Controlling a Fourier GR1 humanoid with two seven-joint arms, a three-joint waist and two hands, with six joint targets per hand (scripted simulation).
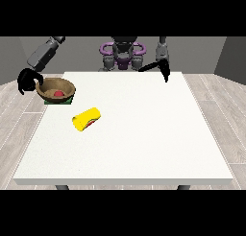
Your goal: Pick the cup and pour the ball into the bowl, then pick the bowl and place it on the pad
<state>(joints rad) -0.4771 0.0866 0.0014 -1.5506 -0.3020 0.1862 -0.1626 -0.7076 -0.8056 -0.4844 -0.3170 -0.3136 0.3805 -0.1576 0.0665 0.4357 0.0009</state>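
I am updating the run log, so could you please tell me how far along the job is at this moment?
Looks nearly done: the yellow cup lies on its side on the table, and a red ball sits in the wooden bowl. The bowl is held just above the green pad. In hand: the hand at the view's left is at the bowl's rim. Left: apparently only setting the bowl down on the pad and letting go of it.
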